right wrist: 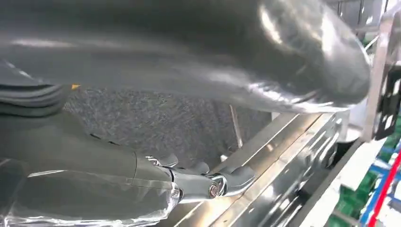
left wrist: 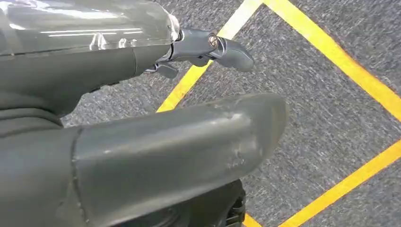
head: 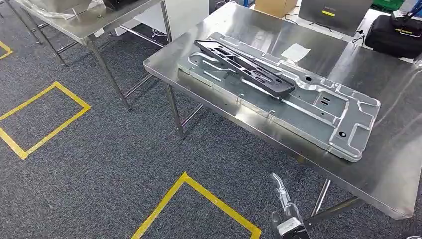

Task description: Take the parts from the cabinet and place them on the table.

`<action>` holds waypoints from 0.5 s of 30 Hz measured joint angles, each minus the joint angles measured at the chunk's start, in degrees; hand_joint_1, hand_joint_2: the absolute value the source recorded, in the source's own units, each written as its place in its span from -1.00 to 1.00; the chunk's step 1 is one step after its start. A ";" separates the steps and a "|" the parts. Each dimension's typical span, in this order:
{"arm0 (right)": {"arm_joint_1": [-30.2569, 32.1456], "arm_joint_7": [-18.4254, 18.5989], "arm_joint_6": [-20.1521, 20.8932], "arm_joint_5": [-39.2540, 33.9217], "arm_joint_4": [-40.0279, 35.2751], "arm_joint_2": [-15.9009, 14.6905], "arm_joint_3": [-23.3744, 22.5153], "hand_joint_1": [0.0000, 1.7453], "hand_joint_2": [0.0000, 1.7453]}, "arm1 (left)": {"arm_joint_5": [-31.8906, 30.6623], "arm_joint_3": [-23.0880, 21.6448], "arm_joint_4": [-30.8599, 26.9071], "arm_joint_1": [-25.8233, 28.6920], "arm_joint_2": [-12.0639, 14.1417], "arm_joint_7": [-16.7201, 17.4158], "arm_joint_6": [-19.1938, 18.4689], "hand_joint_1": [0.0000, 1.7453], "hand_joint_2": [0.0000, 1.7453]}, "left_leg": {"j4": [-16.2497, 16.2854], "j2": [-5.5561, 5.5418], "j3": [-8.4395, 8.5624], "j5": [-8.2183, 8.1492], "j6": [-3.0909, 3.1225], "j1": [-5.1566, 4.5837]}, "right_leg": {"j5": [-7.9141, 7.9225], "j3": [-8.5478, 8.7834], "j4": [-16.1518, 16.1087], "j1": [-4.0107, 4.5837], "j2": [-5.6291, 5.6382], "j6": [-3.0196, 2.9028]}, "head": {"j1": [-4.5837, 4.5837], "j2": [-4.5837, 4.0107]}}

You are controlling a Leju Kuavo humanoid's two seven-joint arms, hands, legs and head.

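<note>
Steel table (head: 388, 164) | 1 grey plate (head: 298, 107) | 1 black part (head: 244, 67) on top

Steel table (head: 249, 30) bears grey panel (head: 318, 112), paper (head: 295, 52).

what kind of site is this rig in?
Looks like a factory or workshop test floor, likely. Signs: steel tables on grey carpet marked with yellow floor tape, and a large machined metal plate with a black part lying on it. Green crates stand behind.

Workshop: steel tables (head: 393, 164), yellow floor tape (head: 199, 191), grey carpet (head: 99, 164).
</note>
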 joint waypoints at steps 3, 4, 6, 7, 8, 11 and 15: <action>0.34 0.71 -2.46 -1.00 0.61 0.00 0.58 -1.00 -1.00 | 0.00 -0.13 0.00 0.05 0.37 0.15 0.00 -1.00 -1.00 | 0.33 -0.02 -0.05 -0.17 0.59 -0.32 | 0.35 0.13 -0.56 -0.43 -0.13 0.61 | -0.02 0.00; 0.40 1.03 -3.05 -1.16 0.68 -0.02 0.97 -1.00 -1.00 | 0.00 -0.20 0.00 0.05 0.42 0.13 0.00 -1.00 -1.00 | -0.17 -0.02 0.09 0.07 1.10 -0.35 | 0.52 0.33 -1.02 -0.38 -0.08 0.83 | -0.11 0.00; 0.67 2.39 -4.73 -0.52 0.81 -0.61 1.55 -1.00 -1.00 | 0.00 -0.44 0.00 0.00 0.41 0.13 0.04 -1.00 -1.00 | -3.58 0.01 2.07 1.80 1.56 0.33 | -0.02 0.83 -0.69 -0.02 -0.12 1.05 | 0.02 0.00; 0.83 3.24 -5.82 0.11 0.85 -0.83 1.88 -1.00 -1.00 | 0.00 -0.55 0.00 -0.02 0.31 0.13 0.20 -1.00 -1.00 | -4.41 0.01 2.42 2.31 1.99 0.59 | -2.16 -0.36 1.97 -0.01 0.00 1.11 | 0.24 0.00; 1.08 4.10 -6.45 0.48 0.88 -1.07 2.23 -1.00 -1.00 | 0.00 -0.65 0.00 -0.02 0.18 0.15 0.39 -1.00 -1.00 | -4.53 -0.02 2.37 2.41 1.91 0.67 | -4.61 -2.37 6.08 -0.10 0.01 1.31 | 0.28 0.00; 2.10 5.27 -7.13 -0.62 0.83 -1.99 2.58 -1.00 -1.00 | 0.00 -1.12 0.00 0.06 -0.46 0.11 1.07 -1.00 -1.00 | -3.90 -0.06 1.99 2.07 1.41 0.92 | -7.51 -7.08 15.13 -0.80 -0.02 2.10 | 0.26 0.00; 2.02 1.81 -4.26 -8.36 -0.70 -2.71 2.54 -1.00 1.00 | 0.00 -1.36 0.00 -0.25 -1.44 -0.57 1.62 -1.00 -1.00 | -0.58 -0.34 1.24 0.07 -0.99 1.97 | -0.01 0.08 0.29 -2.32 0.10 4.13 | 0.33 0.00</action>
